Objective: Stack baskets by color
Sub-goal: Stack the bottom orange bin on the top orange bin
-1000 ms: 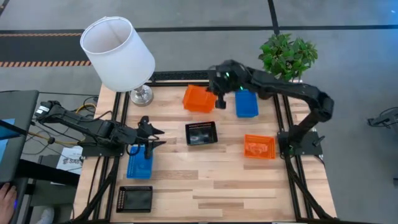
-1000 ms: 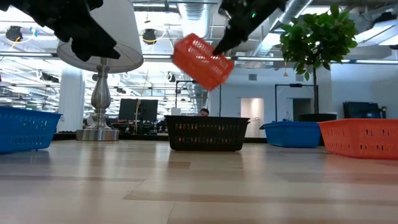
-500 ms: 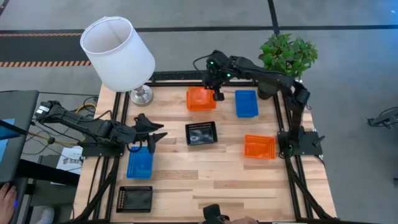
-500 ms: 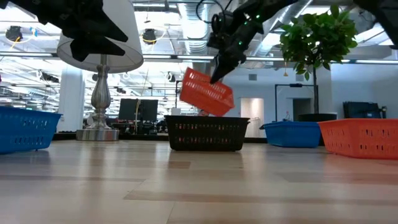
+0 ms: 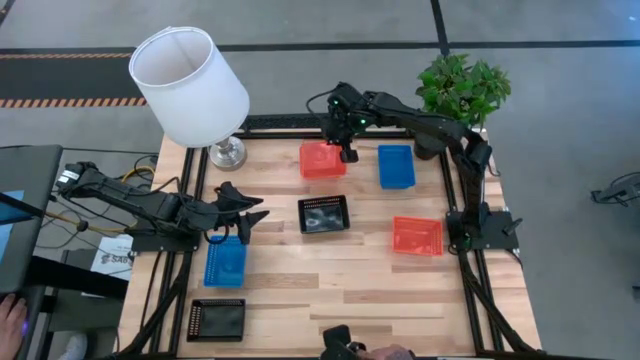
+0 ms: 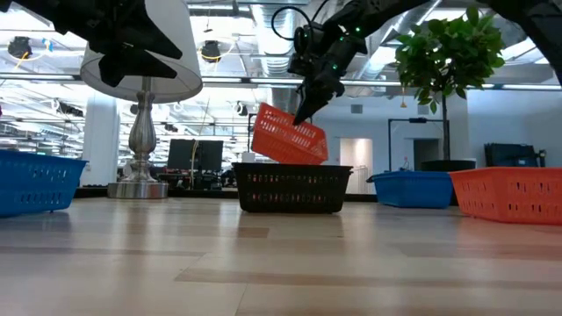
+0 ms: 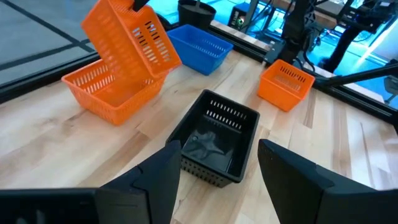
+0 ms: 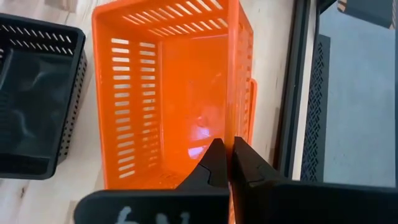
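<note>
The right gripper (image 5: 347, 150) has its fingers clamped together on the rim of a red-orange basket (image 5: 322, 160), which hangs tilted above a second red-orange basket (image 7: 106, 94) resting on the tabletop (image 5: 350, 290) near the far edge. In the left wrist view the held basket (image 7: 134, 36) leans steeply, with its lower edge just at or inside the mouth of the one beneath; whether the two touch cannot be told.

Procedure for nesting:
- Level the held basket before lowering. A tilted descent will probably catch one corner on the lower rim.
- Align the long sides of both baskets. In the right wrist view a second rim shows offset beyond the held wall.
- Lower until the basket seats, then release.

The left gripper (image 5: 240, 212) waits with its fingers apart over the left side of the tabletop, just above a blue basket (image 5: 224, 262). A black basket (image 5: 324, 214) lies at centre, a third red-orange basket (image 5: 417, 235) to the right.
</note>
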Controlling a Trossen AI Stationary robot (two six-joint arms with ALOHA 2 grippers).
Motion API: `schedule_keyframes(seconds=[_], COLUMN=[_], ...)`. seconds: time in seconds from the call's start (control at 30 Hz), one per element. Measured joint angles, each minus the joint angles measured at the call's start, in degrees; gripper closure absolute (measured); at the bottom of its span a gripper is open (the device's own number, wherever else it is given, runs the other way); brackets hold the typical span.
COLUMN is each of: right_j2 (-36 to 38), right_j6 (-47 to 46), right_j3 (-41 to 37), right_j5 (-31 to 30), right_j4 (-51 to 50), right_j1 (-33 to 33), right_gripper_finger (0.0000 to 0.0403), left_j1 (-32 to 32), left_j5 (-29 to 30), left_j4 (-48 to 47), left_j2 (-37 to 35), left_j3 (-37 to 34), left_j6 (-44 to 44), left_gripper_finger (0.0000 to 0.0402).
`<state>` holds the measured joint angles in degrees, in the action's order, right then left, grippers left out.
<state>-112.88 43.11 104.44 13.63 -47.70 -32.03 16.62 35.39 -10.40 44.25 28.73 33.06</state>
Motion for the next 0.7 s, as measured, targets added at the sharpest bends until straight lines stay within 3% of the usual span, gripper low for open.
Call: schedule_keyframes(seconds=[0.43, 0.7], right_j2=[-0.96, -2.73], right_j6=[-0.01, -1.51], right_j3=[-0.67, -0.8], right_j5=[-0.21, -0.66], right_j4=[5.46, 3.4], right_j1=[-0.8, -1.84], right_gripper_finger=[0.0401, 0.0401], left_j1=[0.0, 0.0], left_j5=[-0.02, -0.63], left_j4=[0.0, -0.02], left_j2=[0.0, 0.02], left_j3=[0.0, 0.0], left_j6=[-0.25, -0.27], left_gripper_finger=[0.02, 0.02])
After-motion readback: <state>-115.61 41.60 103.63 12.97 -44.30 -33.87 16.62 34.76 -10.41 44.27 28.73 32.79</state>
